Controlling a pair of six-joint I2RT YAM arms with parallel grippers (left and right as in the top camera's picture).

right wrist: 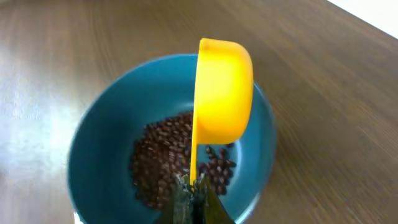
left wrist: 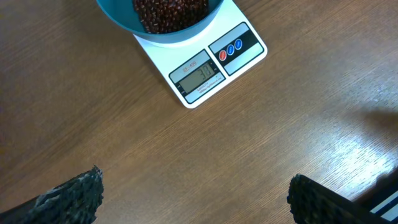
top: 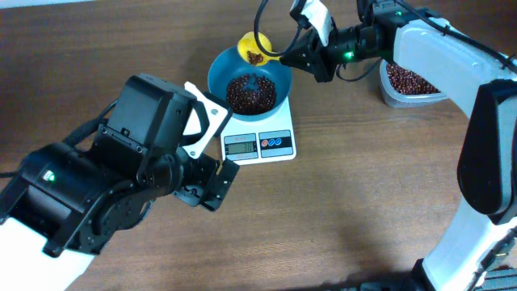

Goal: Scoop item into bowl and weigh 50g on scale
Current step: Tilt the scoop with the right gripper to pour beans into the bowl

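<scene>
Lying below right claw (right wrist: 194, 198): beans (right wrist: 158, 163).

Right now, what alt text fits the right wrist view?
A yellow scoop, pinched by its handle in the shut jaws at the bottom edge, hangs tipped on its side over a teal bowl holding a pile of dark red-brown beans. The wooden table fills the rest.

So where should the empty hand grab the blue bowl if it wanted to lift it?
Probably its rim, coming from above on the left gripper's side, one finger inside and one outside. The bowl sits upright on the scale, its wall is bare above the beans, and the yellow scoop hangs over the far edge.
</scene>
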